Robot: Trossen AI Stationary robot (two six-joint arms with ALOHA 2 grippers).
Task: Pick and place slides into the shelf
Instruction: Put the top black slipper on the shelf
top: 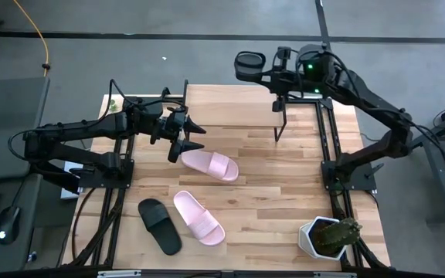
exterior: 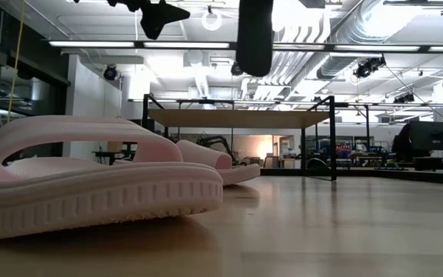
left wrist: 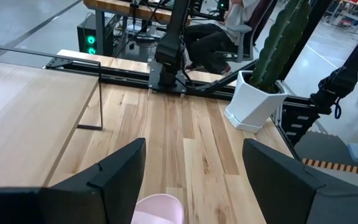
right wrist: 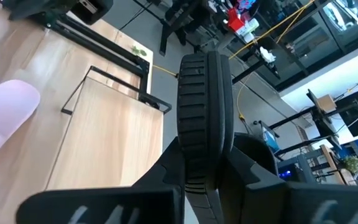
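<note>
My right gripper [top: 273, 73] is high over the table's far edge, shut on a black slide [top: 247, 66], which also shows at the top of the low view [exterior: 254, 35]. The shelf [exterior: 241, 119] stands on thin black legs at the far side of the table. My left gripper [top: 191, 135] hangs open high above a pink slide [top: 209, 164], whose end shows between its fingers [left wrist: 157, 208]. A second pink slide [top: 198, 218] and a second black slide [top: 159, 225] lie flat on their soles near the table's front edge. My right gripper pinches the black slide between its two fingers, one on each side of the slide's end nearest them [right wrist: 197, 168]. The slide's ribbed edge [right wrist: 204, 93] faces the wrist camera and runs on ahead along the fingers. The slide is lifted clear of table and shelf.
A cactus in a white pot [top: 327, 237] stands at the near right corner. Black frame rails [top: 334, 154] run along both sides of the table. Bare wood lies between the slides and the pot.
</note>
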